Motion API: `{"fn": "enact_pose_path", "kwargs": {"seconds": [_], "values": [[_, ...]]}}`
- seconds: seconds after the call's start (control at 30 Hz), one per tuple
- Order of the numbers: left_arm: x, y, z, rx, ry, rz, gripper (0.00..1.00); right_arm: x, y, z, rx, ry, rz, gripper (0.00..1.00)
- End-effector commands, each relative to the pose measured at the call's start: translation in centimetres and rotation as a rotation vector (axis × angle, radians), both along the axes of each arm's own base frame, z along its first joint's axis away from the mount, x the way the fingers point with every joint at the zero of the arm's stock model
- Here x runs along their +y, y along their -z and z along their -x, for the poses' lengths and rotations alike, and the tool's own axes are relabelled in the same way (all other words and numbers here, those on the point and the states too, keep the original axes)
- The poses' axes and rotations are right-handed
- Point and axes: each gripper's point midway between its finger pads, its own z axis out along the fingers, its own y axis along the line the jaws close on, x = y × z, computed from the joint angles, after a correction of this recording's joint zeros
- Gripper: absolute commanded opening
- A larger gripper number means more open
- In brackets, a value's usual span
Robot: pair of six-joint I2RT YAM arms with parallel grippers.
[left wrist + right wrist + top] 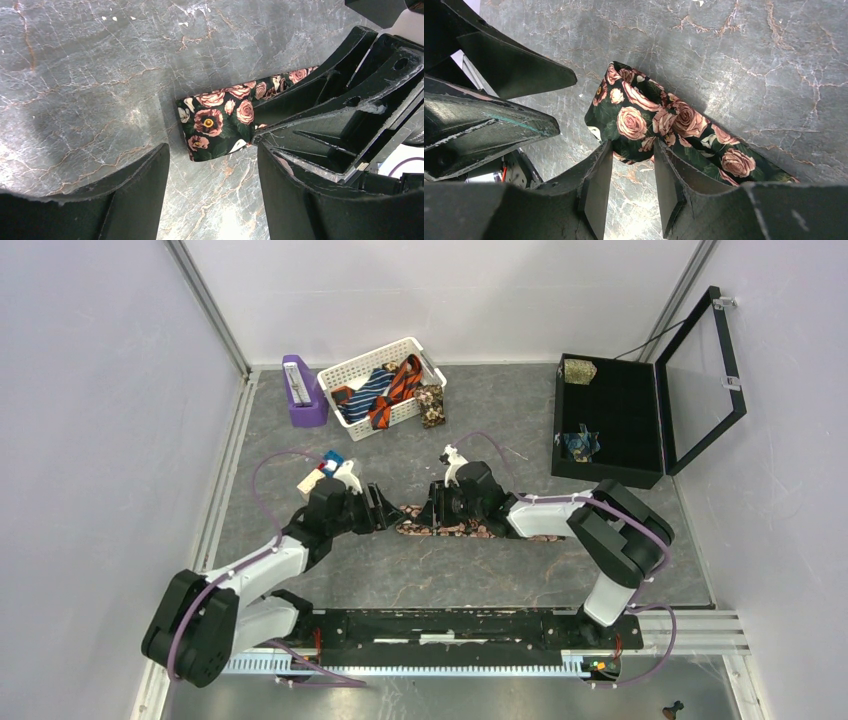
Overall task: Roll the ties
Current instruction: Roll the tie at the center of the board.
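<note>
A dark tie with pink-cream roses lies flat across the middle of the table. Its left end looks folded over and lies between the two grippers, which face each other. My left gripper stands open just short of that end, with the tie's edge showing between its fingertips. My right gripper is open too. Its fingertips reach the near edge of the folded end, with table showing through the gap. More ties, striped navy-white and orange-black, fill a white basket at the back.
A purple holder stands left of the basket. An open black case at the back right holds two rolled ties. Red, blue and white blocks lie beside the left arm. Walls close in on both sides.
</note>
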Motion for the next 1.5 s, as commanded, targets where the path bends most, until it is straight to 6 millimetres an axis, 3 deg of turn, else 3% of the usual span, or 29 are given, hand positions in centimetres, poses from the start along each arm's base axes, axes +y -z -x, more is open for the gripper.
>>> {"fn": "enact_pose_path", "kwargs": {"seconds": [0.0, 0.47, 0.73, 1.0, 1.47], "values": [[-0.8, -0.5, -0.2, -0.003, 0.003, 0.081, 0.71, 1.1, -1.3, -0.9, -0.042, 0.005, -0.036, 0.43], [-1.5, 0.4, -0.7, 0.000, 0.014, 0.145, 0.69, 1.3, -1.6, 0.0, -0.040, -0.016, -0.047, 0.42], [-1.3, 0.4, -0.6, -0.004, 0.012, 0.134, 0.68, 1.1, -3.5, -1.1, -0.080, 0.030, -0.040, 0.52], [-0.8, 0.7, -0.3, -0.002, 0.000, 0.118, 0.67, 1.3, -2.9, -2.1, -0.057, 0.088, -0.041, 0.57], [-0.5, 1.4, -0.4, 0.004, -0.010, 0.107, 0.66, 1.3, -0.8, -1.5, -0.018, 0.088, -0.041, 0.42]]}}
